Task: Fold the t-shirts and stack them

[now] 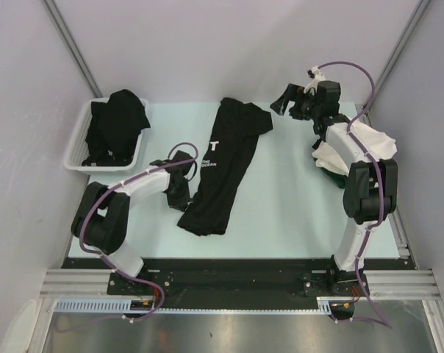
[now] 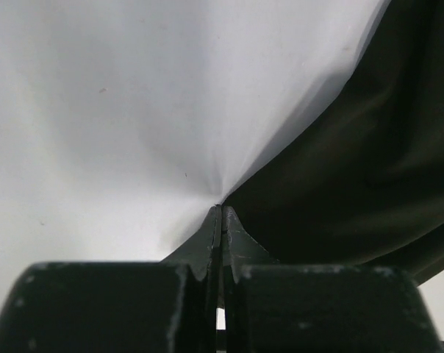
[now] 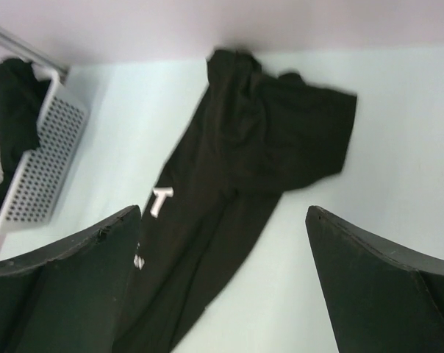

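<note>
Left gripper (image 2: 220,212) clenched on lettered black t-shirt (image 1: 222,162) at its left edge, likely to fold it over; right gripper (image 1: 288,101) released, hovering right of that shirt's far end.

The table (image 1: 281,213) is seen whole from high above its near edge. The left wrist view is pressed close to dark cloth, seemingly the edge of the lettered shirt (image 1: 220,165). The right wrist view is held higher, turned leftward; the lettered shirt and basket (image 1: 78,143) are shared with the top view.

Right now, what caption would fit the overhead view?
Left gripper pinches the lettered black t-shirt at its edge; right gripper hangs open above the table.
</note>
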`<action>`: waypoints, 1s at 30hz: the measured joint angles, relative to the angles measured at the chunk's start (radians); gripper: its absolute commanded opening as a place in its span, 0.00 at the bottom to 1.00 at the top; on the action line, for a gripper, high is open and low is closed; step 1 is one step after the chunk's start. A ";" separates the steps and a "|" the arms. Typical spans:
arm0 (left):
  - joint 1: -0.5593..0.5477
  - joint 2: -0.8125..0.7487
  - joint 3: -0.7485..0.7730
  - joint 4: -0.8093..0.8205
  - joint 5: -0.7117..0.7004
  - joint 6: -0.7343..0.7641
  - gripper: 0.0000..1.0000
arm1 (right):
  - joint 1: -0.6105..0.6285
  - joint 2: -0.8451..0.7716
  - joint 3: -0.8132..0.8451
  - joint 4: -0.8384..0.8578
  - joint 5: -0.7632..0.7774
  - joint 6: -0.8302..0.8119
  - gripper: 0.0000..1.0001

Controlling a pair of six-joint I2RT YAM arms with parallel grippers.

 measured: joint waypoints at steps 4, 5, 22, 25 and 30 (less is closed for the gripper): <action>0.000 0.002 -0.013 0.009 0.015 0.003 0.00 | 0.002 -0.008 -0.039 -0.092 0.000 -0.029 1.00; 0.000 0.004 -0.014 0.009 0.022 0.003 0.00 | 0.002 -0.009 -0.045 -0.110 0.000 -0.035 1.00; -0.108 0.008 -0.053 0.008 0.101 0.027 0.00 | 0.000 -0.109 -0.056 -0.190 0.001 -0.052 1.00; -0.146 0.014 -0.050 0.008 0.109 0.028 0.00 | 0.000 -0.114 -0.057 -0.203 0.002 -0.053 0.99; -0.211 0.045 -0.013 -0.008 0.119 0.027 0.00 | 0.000 -0.130 -0.063 -0.225 0.003 -0.053 1.00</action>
